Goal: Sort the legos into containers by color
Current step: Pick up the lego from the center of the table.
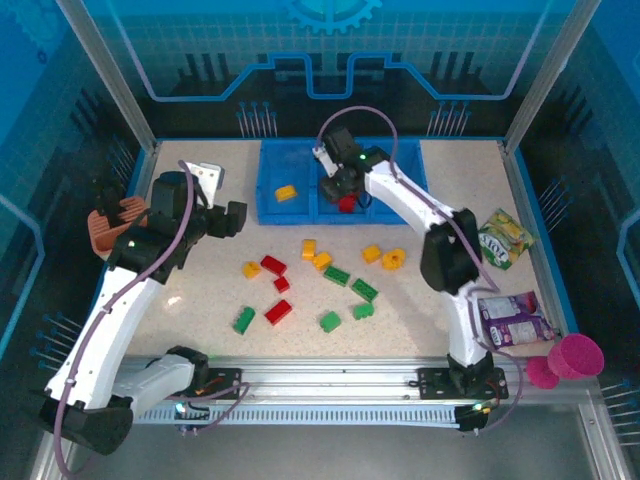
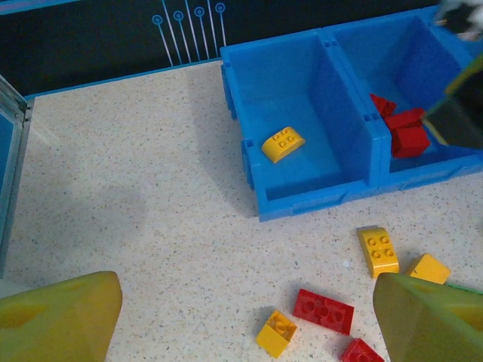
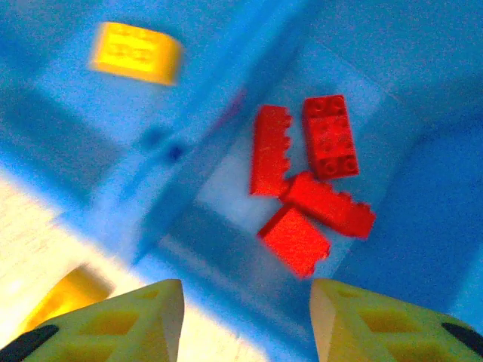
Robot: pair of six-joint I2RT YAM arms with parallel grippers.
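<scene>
Legos [image 1: 278, 311] in red, green and yellow lie loose across the middle of the desk [image 1: 200, 300], all on the near side of the tray [image 1: 290, 160], which stands at the far edge. Tray, left compartment: one yellow brick [image 2: 283, 144], curved on one side, studs up. Middle compartment: four red bricks [image 3: 330, 137], touching one another in a cluster, at least one tipped on its side. The third compartment is largely hidden by the right arm in the top view. Right hand [image 3: 243, 290] hangs directly over the middle compartment, fingers [image 3: 132, 324] parted with nothing between them. Left hand [image 2: 245, 317] hovers over the desk just left of the tray's near corner, spread wide and holding nothing; below it are three yellow legos and two red ones. No writing can be made out on any brick or on the tray. Two printed packets [image 1: 505, 238] lie by the right edge of the desk, one green, one purple; their lettering is too small to read. A magenta cup [image 1: 575, 355] stands at the near right corner.
</scene>
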